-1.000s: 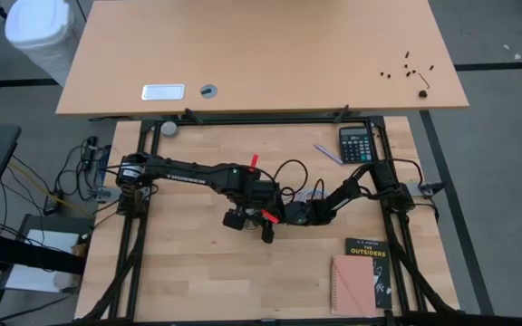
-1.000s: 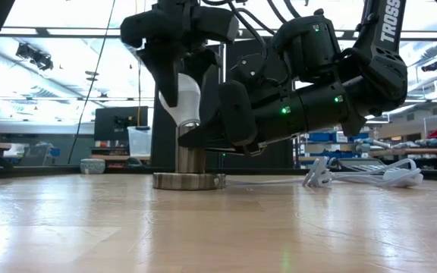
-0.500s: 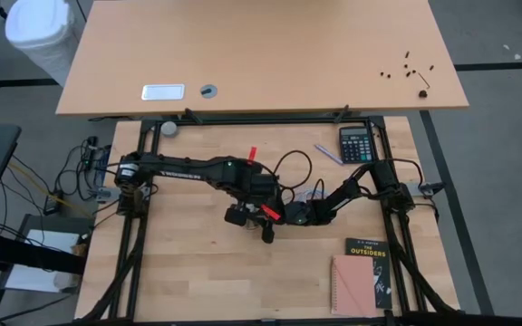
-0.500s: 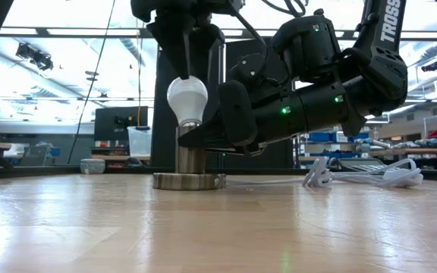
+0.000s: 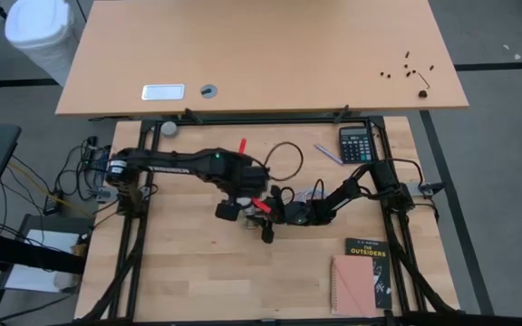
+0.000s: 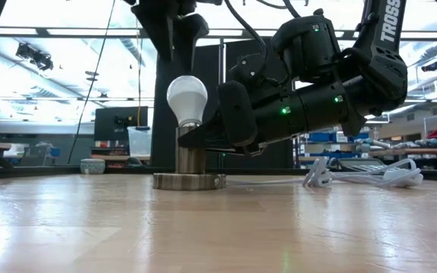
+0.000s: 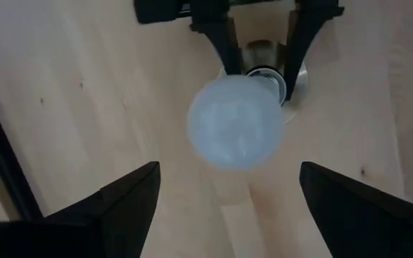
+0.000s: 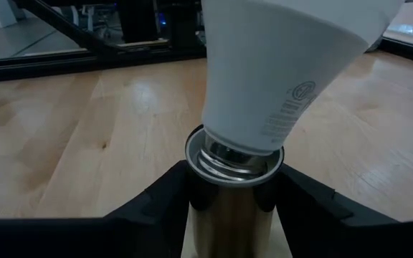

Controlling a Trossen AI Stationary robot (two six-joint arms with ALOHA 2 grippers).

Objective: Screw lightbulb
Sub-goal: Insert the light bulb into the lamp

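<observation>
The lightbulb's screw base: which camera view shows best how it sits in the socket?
The right wrist view: the lightbulb stands with its threads entering the socket, close up. The low view shows the lightbulb upright from the side, smaller. The left wrist view sees only its dome from above. The high view hides it.

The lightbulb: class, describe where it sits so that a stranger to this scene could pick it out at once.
Start at the wooden table and find where the two dark arms meet near its middle. There the right gripper clamps a silvery socket on a round base. The lightbulb stands upright in that socket, below the open left gripper: the only white, rounded thing among dark metal parts.
</observation>
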